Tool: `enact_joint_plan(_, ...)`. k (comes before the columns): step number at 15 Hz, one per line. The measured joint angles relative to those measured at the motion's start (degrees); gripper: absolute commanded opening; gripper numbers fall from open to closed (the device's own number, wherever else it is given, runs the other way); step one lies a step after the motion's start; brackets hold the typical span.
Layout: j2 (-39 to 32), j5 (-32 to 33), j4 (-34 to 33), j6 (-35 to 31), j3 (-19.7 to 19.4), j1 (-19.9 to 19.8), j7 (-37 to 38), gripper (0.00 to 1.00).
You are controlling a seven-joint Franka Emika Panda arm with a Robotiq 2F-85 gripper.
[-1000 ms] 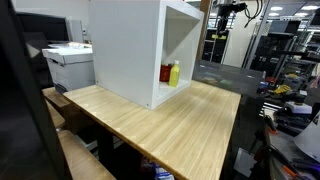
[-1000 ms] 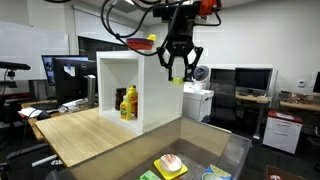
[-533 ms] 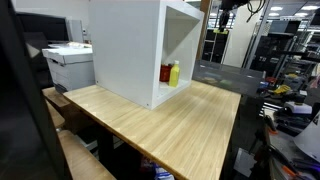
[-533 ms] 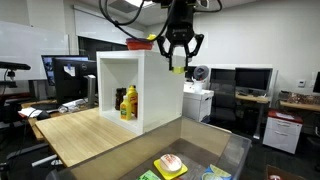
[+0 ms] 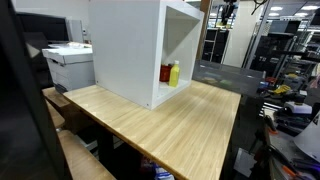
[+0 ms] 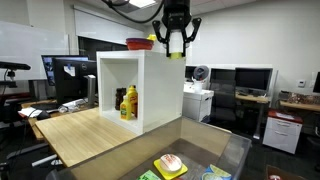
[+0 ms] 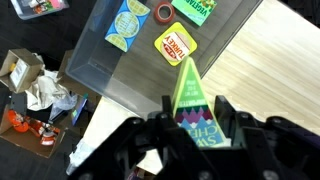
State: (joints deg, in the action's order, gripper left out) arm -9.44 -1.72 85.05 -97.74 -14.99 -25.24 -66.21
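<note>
My gripper [image 6: 176, 42] hangs high beside the white open-front cabinet [image 6: 150, 90], near the height of its top. It is shut on a green, pointed snack packet [image 6: 176, 51] that sticks out below the fingers. In the wrist view the same packet [image 7: 187, 85] stands between the two black fingers [image 7: 226, 112], its tip pointing away from the camera, and my gripper [image 7: 195, 108] clamps its wider printed end. Far beneath lie the wooden table [image 7: 270, 50] and a clear bin [image 7: 100, 70].
The cabinet [image 5: 135, 50] holds a red and a yellow bottle [image 5: 171, 73] on its floor, and a red-and-yellow bowl [image 6: 140, 43] sits on its top. The bin [image 6: 190, 160] contains several flat packets [image 7: 175, 44] and a red tape roll [image 7: 164, 12]. A white lidded box [image 5: 68, 62] stands behind the table.
My gripper has risen with the green packet still held, staying beside the cabinet. Nothing else has moved.
</note>
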Motion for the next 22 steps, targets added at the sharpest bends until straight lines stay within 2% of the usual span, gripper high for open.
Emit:
enact_joint_plan(7, 2.1, -0.1, -0.2, 0.4, 0.1, 1.6, -2.1, 0.22)
enact_joint_plan(22, 7.0, -0.4, -0.3, 0.4, 1.1, 8.0, -3.9, 0.22)
